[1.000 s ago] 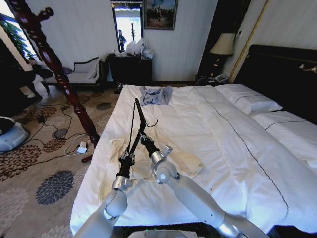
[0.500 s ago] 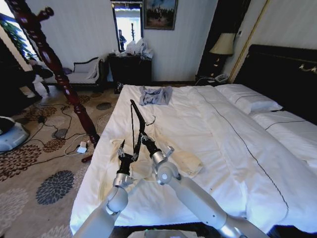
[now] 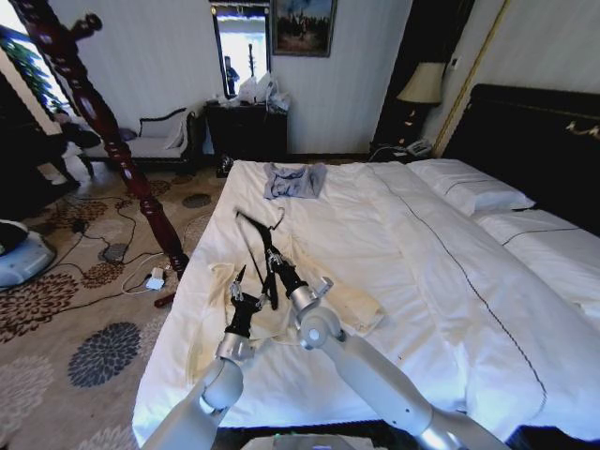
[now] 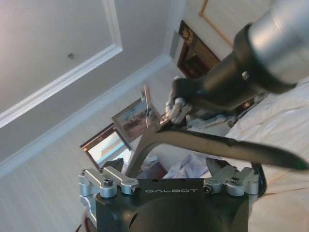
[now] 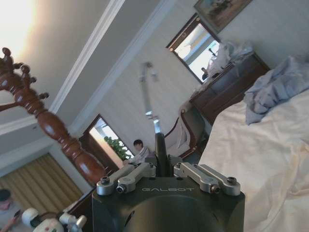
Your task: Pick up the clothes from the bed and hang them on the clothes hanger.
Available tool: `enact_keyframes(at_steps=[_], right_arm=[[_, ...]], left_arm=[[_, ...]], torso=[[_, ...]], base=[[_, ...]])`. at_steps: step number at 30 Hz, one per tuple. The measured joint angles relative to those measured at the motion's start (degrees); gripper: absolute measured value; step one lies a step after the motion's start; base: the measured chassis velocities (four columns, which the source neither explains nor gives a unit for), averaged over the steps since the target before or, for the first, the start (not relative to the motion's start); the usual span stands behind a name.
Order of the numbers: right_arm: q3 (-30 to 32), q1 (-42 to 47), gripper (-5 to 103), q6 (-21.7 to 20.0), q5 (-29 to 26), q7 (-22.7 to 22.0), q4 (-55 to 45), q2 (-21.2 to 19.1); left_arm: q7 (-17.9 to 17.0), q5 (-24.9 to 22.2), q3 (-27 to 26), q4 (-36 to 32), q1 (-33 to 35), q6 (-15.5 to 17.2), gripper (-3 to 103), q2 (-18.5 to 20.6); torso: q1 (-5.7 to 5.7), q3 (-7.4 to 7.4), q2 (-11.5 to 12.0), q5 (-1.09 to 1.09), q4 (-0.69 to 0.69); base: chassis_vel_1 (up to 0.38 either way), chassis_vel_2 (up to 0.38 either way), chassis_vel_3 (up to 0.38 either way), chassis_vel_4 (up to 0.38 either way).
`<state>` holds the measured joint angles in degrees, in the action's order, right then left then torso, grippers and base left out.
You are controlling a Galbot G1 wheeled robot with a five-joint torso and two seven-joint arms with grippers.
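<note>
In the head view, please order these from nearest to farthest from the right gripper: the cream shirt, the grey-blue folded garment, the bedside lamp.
From the right gripper:
1. Cream shirt, lying on the bed just below the gripper.
2. Grey-blue folded garment, farther up the bed, near its far edge.
3. Bedside lamp, off the bed, beside the dark headboard.

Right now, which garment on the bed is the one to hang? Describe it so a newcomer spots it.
On the bed, look at the near edge, under both grippers. The clothes lie there, a cream, wrinkled long-sleeved shirt spread flat, below the black clothes hanger that the right gripper holds. The grey-blue garment is smaller, bunched at the far end.
</note>
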<state>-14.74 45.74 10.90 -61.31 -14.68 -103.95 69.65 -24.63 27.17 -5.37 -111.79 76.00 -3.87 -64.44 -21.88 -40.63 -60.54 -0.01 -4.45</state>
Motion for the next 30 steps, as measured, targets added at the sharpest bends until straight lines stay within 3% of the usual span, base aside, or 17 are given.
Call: enact_keyframes(at_steps=[10,15,18,19,22,24,25,26,28,29,30], right_arm=[[0.2,0.35,0,0.11,0.99,-0.17,0.69,0.19],[1.26,0.76,0,0.09,2.03,-0.81,1.35,-0.45],[4.38,1.26,0,-2.32,4.61,-4.64,1.44,-1.44],[4.38,1.26,0,-2.32,4.61,-4.64,1.44,-1.44],[7.06,1.6,0,-5.5,8.28,-8.21,2.08,-3.13],[7.84,1.53,11,-6.69,9.73,-9.16,2.75,-3.81],[7.84,1.53,11,-6.69,9.73,-9.16,2.75,-3.81],[8.03,1.55,11,-7.08,10.02,-9.44,2.94,-3.94],[8.48,2.36,21,-7.66,10.45,-10.31,2.87,-4.0],[8.58,2.86,27,-7.95,10.81,-11.0,2.72,-3.85],[8.58,2.86,27,-7.95,10.81,-11.0,2.72,-3.85]], left_arm=[[-0.51,-1.21,-2.22,-2.4,2.26,-0.05,100,1.91],[-0.3,-6.41,-3.92,-3.78,3.47,0.8,100,2.79],[0.02,-21.74,-5.36,-4.82,1.82,5.13,100,3.15],[0.02,-21.74,-5.36,-4.82,1.82,5.13,100,3.15],[1.07,-40.58,-7.05,-6.03,-2.29,10.29,100,3.23],[1.41,-54.06,-9.64,-6.21,-5.17,14.42,100,3.58],[1.41,-54.06,-9.64,-6.21,-5.17,14.42,100,3.58],[0.97,-59.1,-10.81,-5.55,-6.54,16.08,100,3.67],[-0.53,-68.67,-11.93,-2.82,-9.68,19.07,100,3.63],[-1.24,-72.16,-11.78,-1.24,-11.28,20.03,100,3.42],[-1.24,-72.16,-11.78,-1.24,-11.28,20.03,100,3.42]], torso=[[0.0,0.0,0.0,0.01,-0.01],[0.0,0.0,0.0,0.01,0.01],[0.0,0.0,0.0,0.01,0.01],[0.0,0.0,0.0,0.01,0.01],[0.0,0.0,0.0,0.0,-0.04],[0.0,0.0,0.0,0.02,-0.05],[0.0,0.0,0.0,0.02,-0.05],[0.0,0.0,0.0,0.03,0.0],[0.0,0.0,0.0,0.0,0.03],[0.0,0.0,0.0,0.0,0.0],[0.0,0.0,0.0,0.0,0.0]], base=[[0.0,0.0,0.0,0.0],[0.0,0.0,0.0,0.0],[0.0,0.0,0.0,0.0],[0.0,0.0,0.0,0.0],[0.0,0.0,0.0,0.0],[0.0,0.0,0.0,0.0],[0.0,0.0,0.0,0.0],[0.0,0.0,0.0,0.0],[0.0,0.0,0.0,0.0],[0.0,0.0,0.0,0.0],[0.0,0.0,0.0,0.0]])
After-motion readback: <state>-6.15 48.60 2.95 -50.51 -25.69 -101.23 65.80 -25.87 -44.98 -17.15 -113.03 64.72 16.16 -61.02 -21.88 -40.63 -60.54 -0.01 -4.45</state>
